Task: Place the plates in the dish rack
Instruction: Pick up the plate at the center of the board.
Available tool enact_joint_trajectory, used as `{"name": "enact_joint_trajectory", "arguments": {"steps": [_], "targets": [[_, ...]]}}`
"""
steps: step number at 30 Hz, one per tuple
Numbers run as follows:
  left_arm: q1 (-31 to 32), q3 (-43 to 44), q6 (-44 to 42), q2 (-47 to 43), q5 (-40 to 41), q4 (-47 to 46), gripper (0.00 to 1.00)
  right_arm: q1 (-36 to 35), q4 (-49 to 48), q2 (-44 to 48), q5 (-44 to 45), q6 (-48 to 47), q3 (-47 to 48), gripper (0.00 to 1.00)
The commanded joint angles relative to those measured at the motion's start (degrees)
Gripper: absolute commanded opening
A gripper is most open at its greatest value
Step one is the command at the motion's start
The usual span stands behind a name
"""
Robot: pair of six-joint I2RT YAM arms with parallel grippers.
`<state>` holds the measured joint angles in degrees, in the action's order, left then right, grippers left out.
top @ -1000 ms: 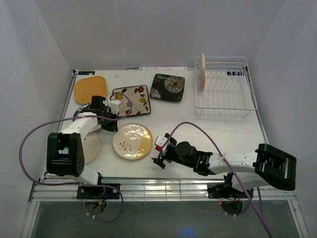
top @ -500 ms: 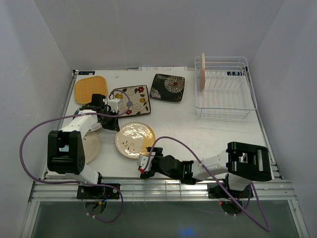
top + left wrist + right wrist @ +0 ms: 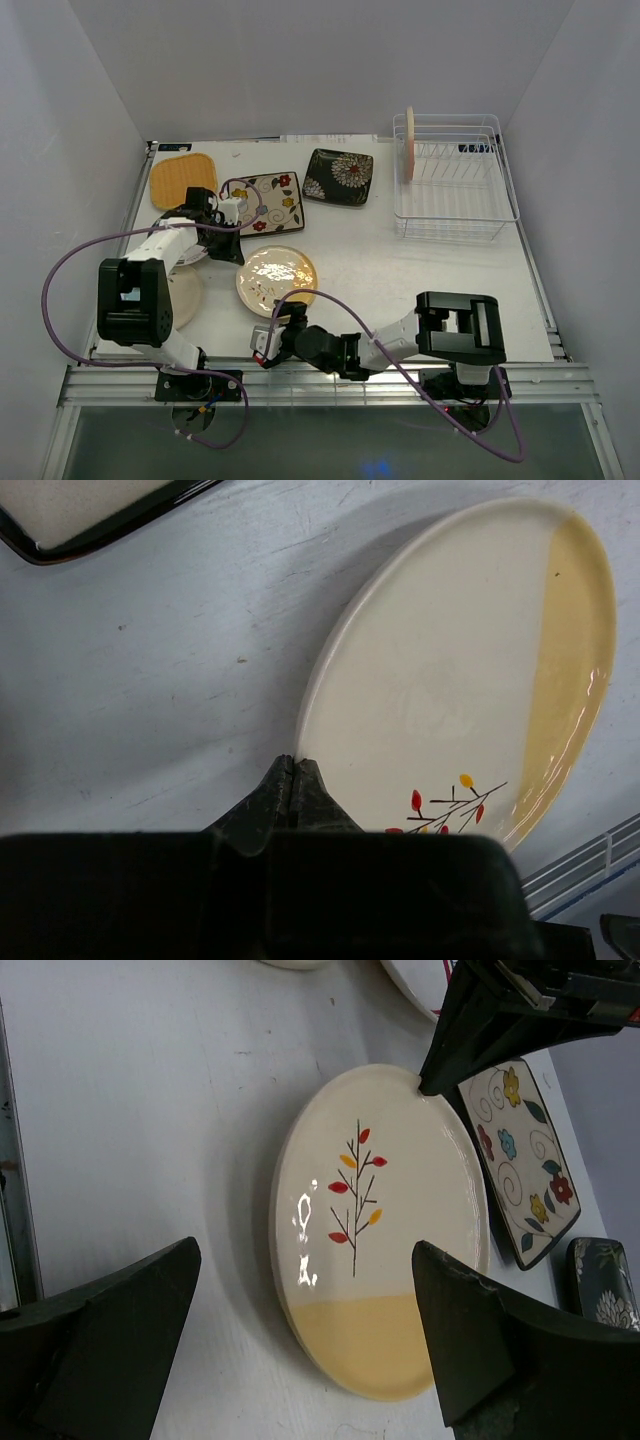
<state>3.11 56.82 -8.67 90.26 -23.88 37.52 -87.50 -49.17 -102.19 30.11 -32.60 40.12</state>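
Observation:
The yellow-cream plate (image 3: 276, 281) is tipped near the front of the table, its left rim raised. My left gripper (image 3: 240, 258) is shut, and its tips (image 3: 294, 763) hold the plate's left rim (image 3: 460, 680). My right gripper (image 3: 276, 330) is open and empty, low at the table's near edge, with the plate (image 3: 380, 1230) just beyond its two fingers (image 3: 110, 1330). The dish rack (image 3: 455, 185) stands at the back right with a pink-cream plate (image 3: 409, 145) upright in its left end.
The orange plate (image 3: 183, 178), cream floral plate (image 3: 265, 200) and black floral plate (image 3: 339, 176) lie along the back. Two round plates (image 3: 182, 297) lie partly under the left arm. A metal rail (image 3: 330, 378) runs along the near edge.
My right arm has swung left along the near edge, and its gripper now sits in front of the yellow-cream plate. The plate has moved slightly right with the left gripper holding it.

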Motion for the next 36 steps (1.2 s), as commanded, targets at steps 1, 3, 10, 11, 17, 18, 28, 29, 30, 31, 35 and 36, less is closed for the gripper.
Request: {"name": "enact_joint_trajectory", "arguments": {"steps": [1,3,10,11,17,18,28,29,30,31,35,36], "targets": [[0.1,2.8,1.5,-0.7,-4.2,0.3,0.00,-0.7,-2.5,-2.6,3.5,-2.5,3.5,0.91],[0.1,3.1,1.5,-0.6,-4.2,0.7,0.00,-0.7,-1.6,-3.4,3.7,-2.8,4.9,0.91],[0.1,4.5,1.5,-0.3,-5.4,2.1,0.00,-0.9,-0.1,-8.0,6.3,-4.2,8.4,0.91],[0.1,4.6,1.5,-0.3,-5.6,2.4,0.00,-0.9,-0.1,-8.6,7.5,-5.0,9.0,0.91],[0.1,5.1,1.4,-0.1,-6.4,3.0,0.00,-1.0,-1.1,-13.7,11.0,-7.6,12.8,0.91],[0.1,5.0,1.4,-0.1,-6.4,3.1,0.00,-1.0,-1.3,-15.0,11.6,-8.5,13.3,0.91],[0.1,4.4,1.0,0.0,-7.0,3.3,0.00,-0.8,-2.0,-18.6,15.1,-12.0,17.2,0.88],[0.1,4.4,0.9,0.0,-7.1,3.4,0.00,-0.7,-1.9,-18.7,14.9,-12.0,17.4,0.88],[0.1,4.4,1.0,0.0,-7.1,3.4,0.00,-0.7,-1.8,-18.9,14.9,-12.0,17.5,0.88],[0.1,4.4,0.9,0.0,-7.2,3.4,0.00,-0.6,-1.7,-19.0,14.9,-12.1,17.5,0.87],[0.1,4.4,0.8,-0.3,-7.7,3.9,0.00,0.2,-1.7,-19.4,15.3,-12.4,17.5,0.83],[0.1,4.4,0.7,-0.3,-7.8,3.9,0.00,0.3,-1.7,-19.6,15.2,-12.4,17.5,0.82]]}}
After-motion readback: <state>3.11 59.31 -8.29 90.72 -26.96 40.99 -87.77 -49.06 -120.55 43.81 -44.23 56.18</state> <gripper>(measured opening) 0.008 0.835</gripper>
